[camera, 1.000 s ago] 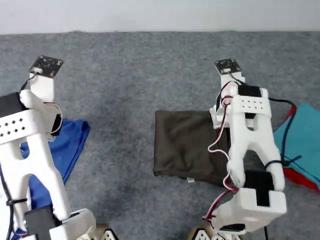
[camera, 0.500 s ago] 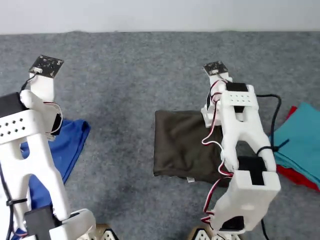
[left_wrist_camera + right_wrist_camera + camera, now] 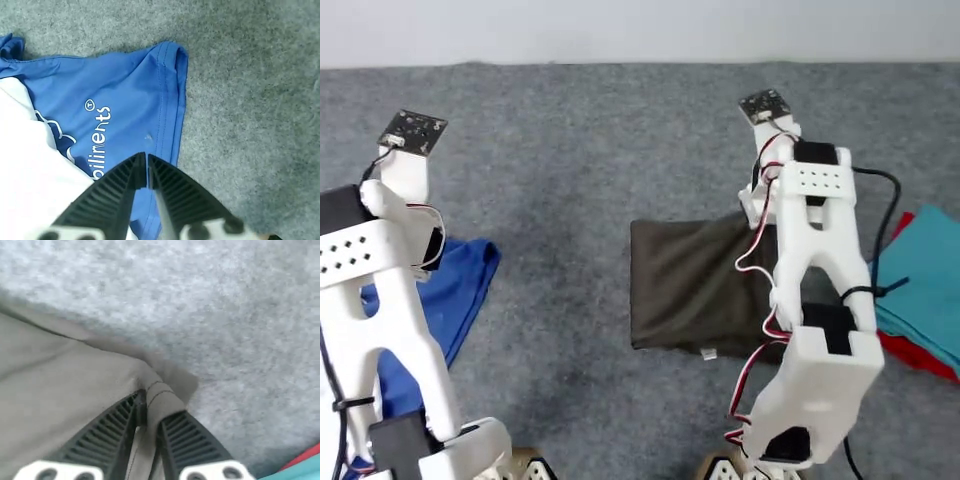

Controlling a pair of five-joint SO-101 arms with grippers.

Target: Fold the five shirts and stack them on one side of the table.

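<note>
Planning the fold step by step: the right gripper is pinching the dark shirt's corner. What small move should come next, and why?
Probably open the right gripper and let go of the pinched corner of the dark shirt. Its fingers are shut on a ridge of cloth while the rest lies flat on the table, so letting go now should avoid dragging.

Bright, even overhead light.
Thin soft shadow on the grey worktop [image 3: 570, 150] just along the near edge of the brown shirt [image 3: 690, 290].
</note>
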